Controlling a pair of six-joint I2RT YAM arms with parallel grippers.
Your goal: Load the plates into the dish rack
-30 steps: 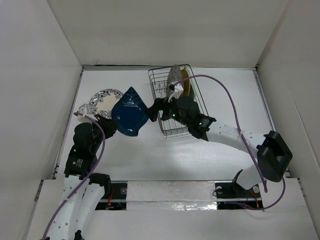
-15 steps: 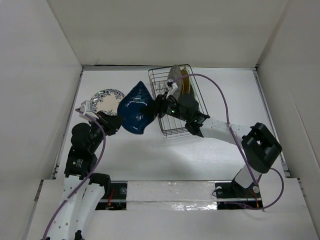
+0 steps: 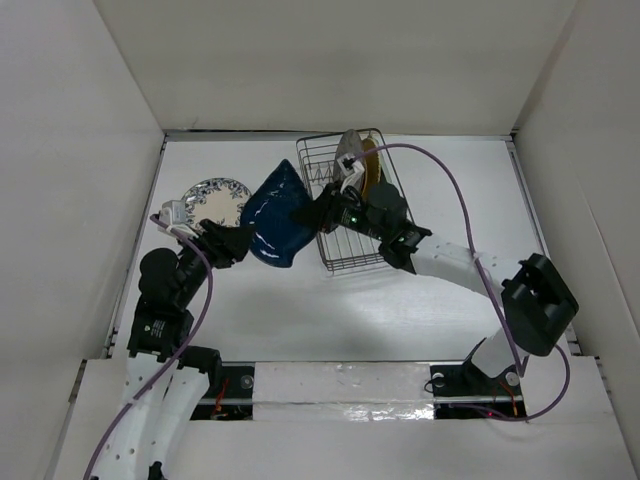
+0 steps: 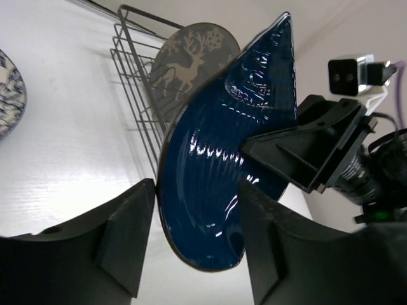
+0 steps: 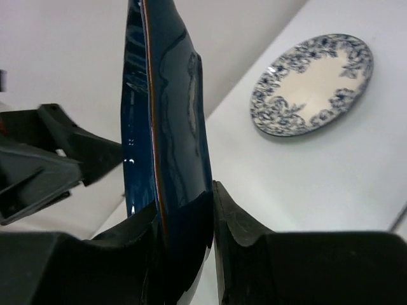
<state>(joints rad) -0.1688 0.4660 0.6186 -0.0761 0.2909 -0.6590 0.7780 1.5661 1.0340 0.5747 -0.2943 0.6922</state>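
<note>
The dark blue teardrop plate hangs on edge above the table, just left of the dish rack. My right gripper is shut on its right rim; in the right wrist view the rim is pinched between the fingers. My left gripper stands open at the plate's lower left, its fingers astride the plate's round end without gripping it. A grey deer-print plate and a mustard plate stand upright in the rack's far end. The blue-floral plate lies flat on the table.
White walls enclose the table on the left, back and right. The right arm's purple cable loops over the rack's right side. The rack's near half holds only bare wire prongs.
The left gripper has opened and let go of the dark blue plate. The right gripper has closed on the plate's right rim. The plate has shifted slightly up and toward the rack.
</note>
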